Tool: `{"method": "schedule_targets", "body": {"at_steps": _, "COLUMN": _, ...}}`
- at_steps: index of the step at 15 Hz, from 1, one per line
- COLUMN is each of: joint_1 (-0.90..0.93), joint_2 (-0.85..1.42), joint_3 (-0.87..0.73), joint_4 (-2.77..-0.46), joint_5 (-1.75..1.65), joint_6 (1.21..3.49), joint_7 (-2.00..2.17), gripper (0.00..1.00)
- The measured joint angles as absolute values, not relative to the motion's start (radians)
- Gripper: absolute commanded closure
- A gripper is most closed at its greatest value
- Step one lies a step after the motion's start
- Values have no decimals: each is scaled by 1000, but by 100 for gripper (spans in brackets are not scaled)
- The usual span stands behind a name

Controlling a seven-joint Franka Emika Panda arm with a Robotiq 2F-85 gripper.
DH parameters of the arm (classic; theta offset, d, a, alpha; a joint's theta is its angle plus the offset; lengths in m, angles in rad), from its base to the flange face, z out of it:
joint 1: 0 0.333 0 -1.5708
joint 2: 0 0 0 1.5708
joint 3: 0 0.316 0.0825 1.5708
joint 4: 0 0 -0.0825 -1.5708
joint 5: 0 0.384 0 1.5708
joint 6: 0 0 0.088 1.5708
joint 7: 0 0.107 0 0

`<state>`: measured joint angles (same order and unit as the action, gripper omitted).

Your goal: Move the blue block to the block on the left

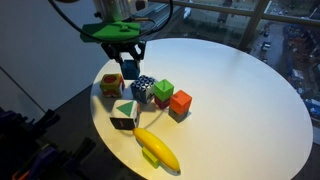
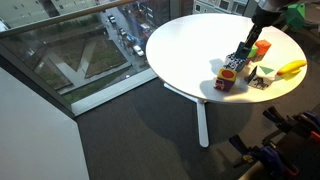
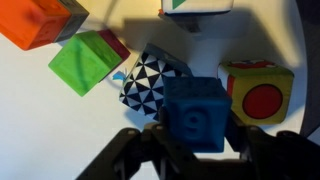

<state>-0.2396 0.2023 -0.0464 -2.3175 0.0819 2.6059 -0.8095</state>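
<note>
Wrist view: plain orange-red cube [image 3: 30,22] cut off by the top-left corner. White block with green triangle [image 3: 195,5] cut by the top edge, only a strip showing. Black-and-white checkered cube [image 3: 148,82] partly hidden behind dark teal-blue cube [image 3: 205,110]; mark on the blue face too blurred to read. Gripper [image 3: 195,148] dark, out of focus, cut by the bottom edge. In an exterior view, cluster of blocks [image 2: 240,72] small, but some faces can be told; robot arm [image 2: 268,8] cut by the top edge
</note>
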Motion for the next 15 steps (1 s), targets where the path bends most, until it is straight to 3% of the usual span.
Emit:
{"method": "schedule_targets", "body": {"at_steps": 1, "joint_1": -240, "joint_2": 200, "joint_3": -46, "joint_4": -2321, "joint_5": 85, "joint_6": 2606, "joint_7": -826, "gripper": 45}}
{"method": "schedule_targets", "body": {"at_steps": 11, "joint_1": -240, "joint_2": 192, "joint_3": -46, "joint_4": -2330, "joint_5": 89, "joint_6": 2606, "joint_7": -853, "gripper": 45}}
{"method": "schedule_targets", "body": {"at_steps": 12, "joint_1": -240, "joint_2": 191, "joint_3": -46, "joint_4": -2331, "joint_5": 89, "joint_6": 2606, "joint_7": -853, "gripper": 70}}
{"method": "schedule_targets", "body": {"at_steps": 15, "joint_1": -239, "joint_2": 194, "joint_3": -46, "joint_4": -2331, "joint_5": 89, "joint_6": 2606, "joint_7": -853, "gripper": 70}}
